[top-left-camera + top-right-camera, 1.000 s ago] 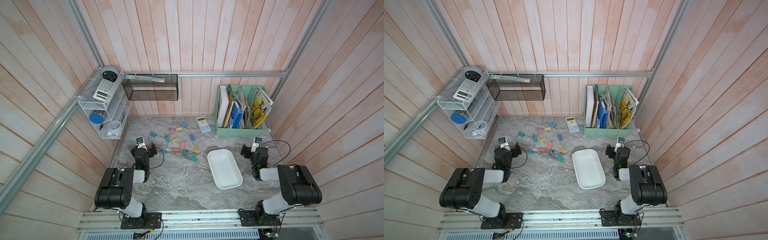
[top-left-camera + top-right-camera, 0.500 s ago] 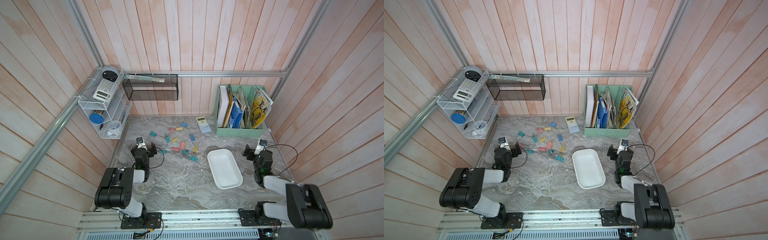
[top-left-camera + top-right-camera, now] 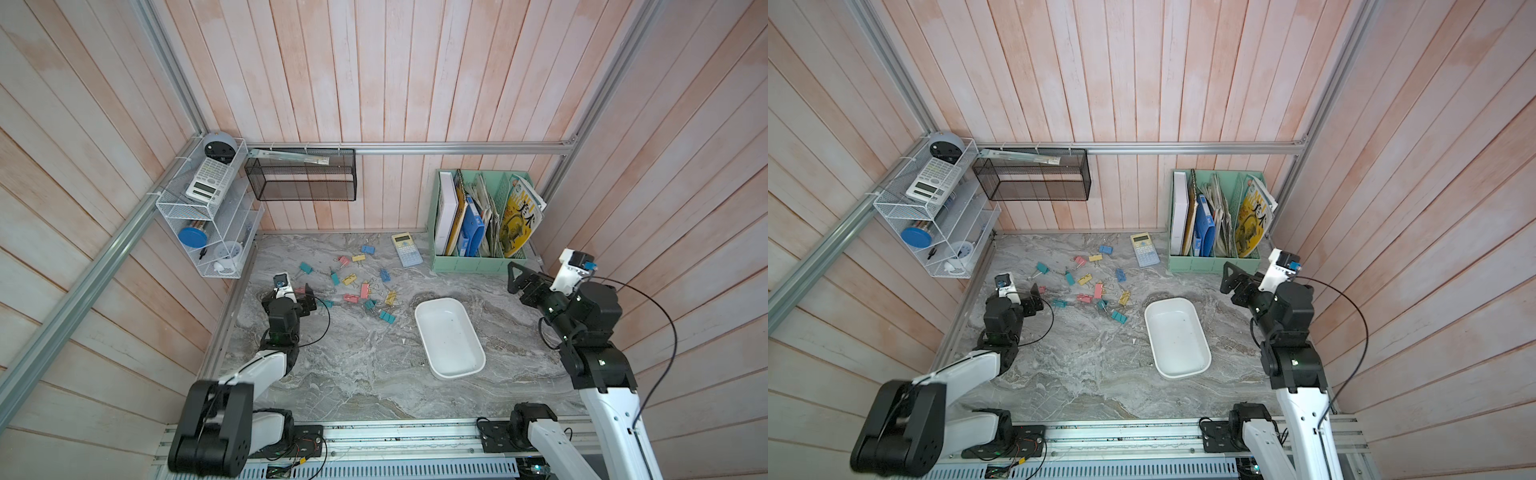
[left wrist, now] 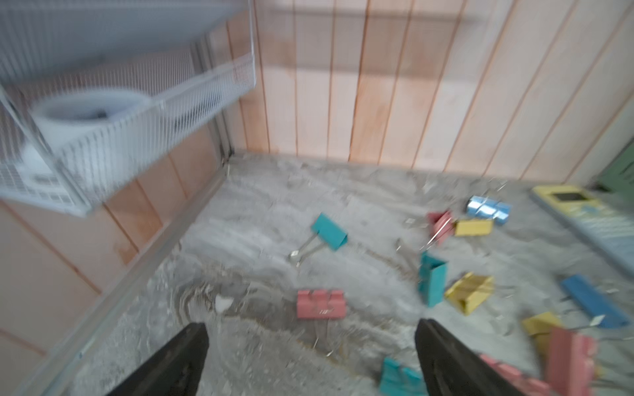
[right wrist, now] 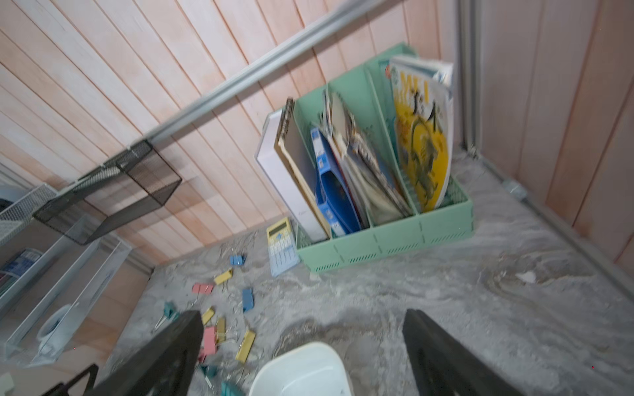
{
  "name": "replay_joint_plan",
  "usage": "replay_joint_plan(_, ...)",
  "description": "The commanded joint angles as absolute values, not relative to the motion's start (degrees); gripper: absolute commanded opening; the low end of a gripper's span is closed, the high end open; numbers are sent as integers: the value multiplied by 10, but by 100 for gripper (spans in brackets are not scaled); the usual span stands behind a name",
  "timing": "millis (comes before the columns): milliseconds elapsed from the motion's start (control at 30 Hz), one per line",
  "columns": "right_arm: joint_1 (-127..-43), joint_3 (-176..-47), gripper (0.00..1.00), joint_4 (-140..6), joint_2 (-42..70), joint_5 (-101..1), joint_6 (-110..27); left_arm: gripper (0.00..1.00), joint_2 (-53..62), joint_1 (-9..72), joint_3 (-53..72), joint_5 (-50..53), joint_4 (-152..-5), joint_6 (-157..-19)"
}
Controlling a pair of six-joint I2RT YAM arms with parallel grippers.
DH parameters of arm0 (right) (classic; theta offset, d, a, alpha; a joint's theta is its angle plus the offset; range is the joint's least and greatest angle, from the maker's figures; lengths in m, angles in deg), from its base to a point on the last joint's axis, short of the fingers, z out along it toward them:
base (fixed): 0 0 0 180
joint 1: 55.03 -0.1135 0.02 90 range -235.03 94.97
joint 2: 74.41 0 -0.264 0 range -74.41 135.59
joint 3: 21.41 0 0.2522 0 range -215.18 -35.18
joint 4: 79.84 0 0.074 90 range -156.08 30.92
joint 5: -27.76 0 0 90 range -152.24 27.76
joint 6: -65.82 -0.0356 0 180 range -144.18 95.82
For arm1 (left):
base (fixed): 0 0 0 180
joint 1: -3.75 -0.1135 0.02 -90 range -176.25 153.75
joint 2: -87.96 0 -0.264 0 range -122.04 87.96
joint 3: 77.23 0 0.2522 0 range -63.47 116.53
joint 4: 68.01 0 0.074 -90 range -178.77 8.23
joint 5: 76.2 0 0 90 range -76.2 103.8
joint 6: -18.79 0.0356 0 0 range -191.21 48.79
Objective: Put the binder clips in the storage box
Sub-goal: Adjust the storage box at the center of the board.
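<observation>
Several pastel binder clips (image 3: 357, 282) lie scattered on the marble table, left of the storage box (image 3: 451, 345), a shallow white tray that holds nothing. My left gripper (image 3: 291, 291) is low at the left edge of the scatter. It is open, and in the left wrist view a pink clip (image 4: 320, 304) lies just beyond its tips (image 4: 310, 329). My right gripper (image 3: 524, 282) is raised to the right of the box, open and holding nothing. The right wrist view shows the box's far end (image 5: 302, 370) low between its spread jaws (image 5: 302, 315). Both grippers also appear in a top view, the left gripper (image 3: 1017, 297) and the right gripper (image 3: 1239, 282).
A mint-green file holder (image 3: 478, 262) full of books stands at the back right, close to my right gripper. A yellow calculator (image 3: 407, 249) lies beside it. A black mesh basket (image 3: 301, 178) hangs on the back wall and a white wire shelf (image 3: 208, 224) on the left wall.
My right arm has unfolded and lifted its gripper up and to the right, towards the file holder. The left arm has shifted only slightly. Both grippers stayed open.
</observation>
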State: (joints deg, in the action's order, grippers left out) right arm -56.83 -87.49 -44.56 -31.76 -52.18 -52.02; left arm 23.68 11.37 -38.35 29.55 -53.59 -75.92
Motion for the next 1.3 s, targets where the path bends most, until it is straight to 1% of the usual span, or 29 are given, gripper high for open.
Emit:
replay_joint_plan(0,-582,-885,98,-360,-280,-453,-561,100,317,190,-230,346,-814,-845)
replay_joint_plan(67,-591,-879,98,-367,-263,-461,-581,100,274,279,-126,391,-932,-899)
replay_joint_plan(100,-592,-876,98,-375,-257,-459,-589,100,233,324,-78,420,-975,-919)
replay_joint_plan(133,-594,-870,98,-386,-253,-455,-597,100,183,369,-24,422,-1022,-914)
replay_joint_plan(267,-596,-855,98,-396,-246,-462,-618,100,-50,508,183,384,-1151,-816)
replay_joint_plan(367,-596,-847,98,-374,-262,-484,-634,100,-195,558,321,355,-1216,-749)
replay_joint_plan(467,-597,-836,98,-351,-299,-502,-644,100,-289,561,418,304,-1239,-737)
replay_joint_plan(567,-596,-822,98,-333,-344,-512,-650,100,-350,554,478,273,-1251,-706)
replay_joint_plan(667,-596,-822,98,-315,-385,-543,-638,96,-417,539,552,230,-1302,-675)
replay_joint_plan(767,-596,-820,98,-314,-398,-549,-635,95,-461,524,601,231,-1320,-678)
replay_joint_plan(867,-596,-821,98,-322,-388,-542,-633,94,-474,517,610,223,-1294,-676)
replay_joint_plan(933,-596,-822,98,-326,-377,-537,-634,89,-487,516,623,180,-1292,-665)
replay_joint_plan(1000,-596,-825,98,-330,-366,-532,-635,84,-498,515,637,112,-1302,-659)
replay_joint_plan(1067,-596,-829,98,-330,-357,-529,-634,81,-500,515,635,70,-1303,-669)
replay_joint_plan(1167,-596,-832,98,-330,-347,-526,-633,78,-475,515,590,51,-1274,-690)
replay_joint_plan(1267,-596,-833,98,-331,-340,-523,-632,78,-439,516,519,31,-1197,-719)
